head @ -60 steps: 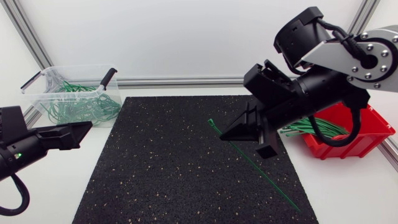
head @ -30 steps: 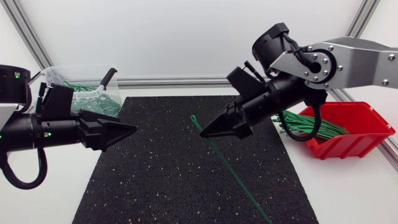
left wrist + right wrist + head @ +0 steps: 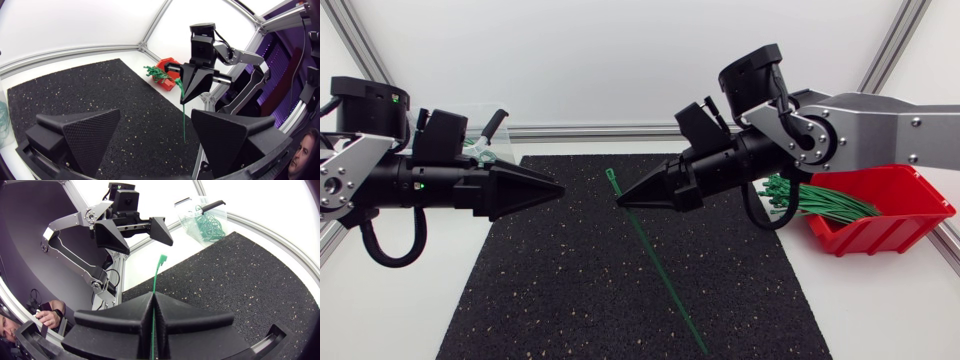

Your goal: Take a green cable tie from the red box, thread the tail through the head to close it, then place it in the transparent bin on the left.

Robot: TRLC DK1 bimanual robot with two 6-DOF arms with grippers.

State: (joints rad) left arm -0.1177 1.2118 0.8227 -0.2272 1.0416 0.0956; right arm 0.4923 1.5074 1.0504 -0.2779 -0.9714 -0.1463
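- The green cable tie (image 3: pixel 660 275) hangs slanted over the black mat (image 3: pixel 550 290), its head end up.
- The right gripper (image 3: pixel 623 201) grasps it just below the head, with both fingers pressed together on it.
- The left gripper (image 3: pixel 558 188) points at the tie from nearby; its fingers are spread and it holds nothing.
- More ties (image 3: pixel 810 205) lie in the red box (image 3: pixel 910 225).
- The transparent bin (image 3: pixel 202 220) stands behind the left arm.

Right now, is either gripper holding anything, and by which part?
Right gripper pinches a green cable tie near its head end, tail trailing below. Left gripper open, empty.
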